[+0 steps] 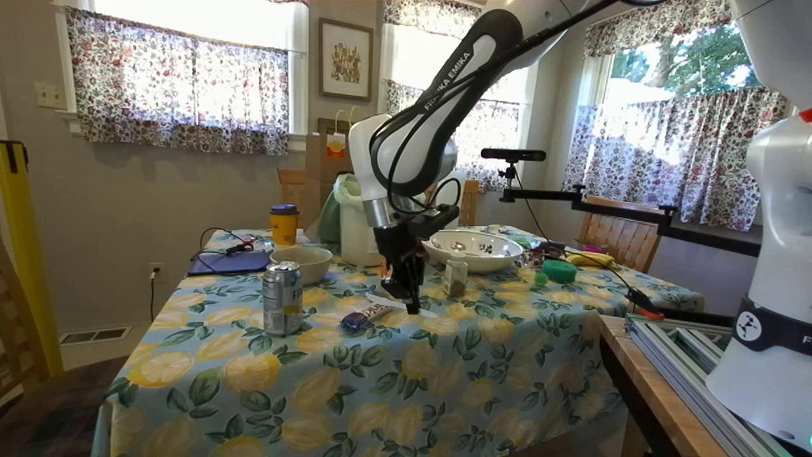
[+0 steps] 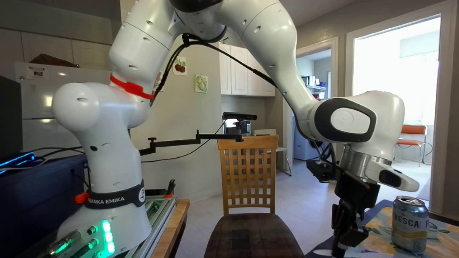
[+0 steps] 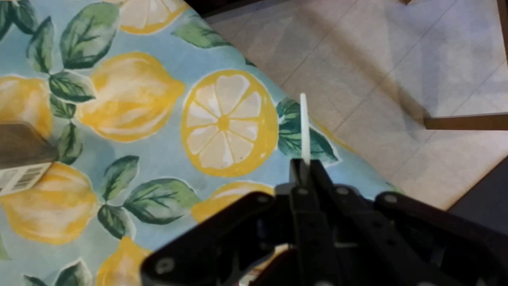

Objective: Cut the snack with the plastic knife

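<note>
You have a Fresca can (image 1: 283, 299) standing near a plain bowl (image 1: 316, 267) | yellow cup (image 1: 283, 227) upright | you also see a wooden chair (image 2: 252, 229)

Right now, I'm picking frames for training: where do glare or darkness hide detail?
In an exterior view, the leftmost window blows out above its curtain; in an exterior view, the rightmost doorway is mostly bleached; in the wrist view, the dark fingers show little detail beside the knife.

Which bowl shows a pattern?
The wide white bowl behind the small bottle in an exterior view: dark motifs show inside. The smaller bowl behind the can looks plain.
</note>
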You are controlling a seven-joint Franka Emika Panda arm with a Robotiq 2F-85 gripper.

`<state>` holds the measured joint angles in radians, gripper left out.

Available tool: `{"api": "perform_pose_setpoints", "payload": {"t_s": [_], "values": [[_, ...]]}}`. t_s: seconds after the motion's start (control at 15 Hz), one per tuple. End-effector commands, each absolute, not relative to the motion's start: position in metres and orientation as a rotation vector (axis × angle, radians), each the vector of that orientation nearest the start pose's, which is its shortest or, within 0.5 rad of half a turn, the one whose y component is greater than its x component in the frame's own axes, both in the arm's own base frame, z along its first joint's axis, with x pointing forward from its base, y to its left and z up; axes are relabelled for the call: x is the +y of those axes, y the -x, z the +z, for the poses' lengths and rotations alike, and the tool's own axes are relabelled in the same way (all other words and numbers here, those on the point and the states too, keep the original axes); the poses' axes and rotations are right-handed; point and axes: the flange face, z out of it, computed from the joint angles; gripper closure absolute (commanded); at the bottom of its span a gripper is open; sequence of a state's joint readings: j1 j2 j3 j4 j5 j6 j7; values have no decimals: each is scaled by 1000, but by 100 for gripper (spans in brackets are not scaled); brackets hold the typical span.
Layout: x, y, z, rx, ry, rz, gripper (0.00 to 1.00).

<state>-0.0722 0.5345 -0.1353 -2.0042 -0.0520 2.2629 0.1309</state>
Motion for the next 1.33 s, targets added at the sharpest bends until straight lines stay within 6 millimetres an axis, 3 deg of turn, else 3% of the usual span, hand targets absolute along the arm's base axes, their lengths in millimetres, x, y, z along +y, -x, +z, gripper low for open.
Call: {"api": "perform_pose_setpoints", "payload": {"t_s": [0.0,0.6,1.27], "values": [[-128,-581,163,548,3133,454,99],[-134,-607,162,641,3075,520,99],[-138,-608,151,691,3040,648,99]]}}
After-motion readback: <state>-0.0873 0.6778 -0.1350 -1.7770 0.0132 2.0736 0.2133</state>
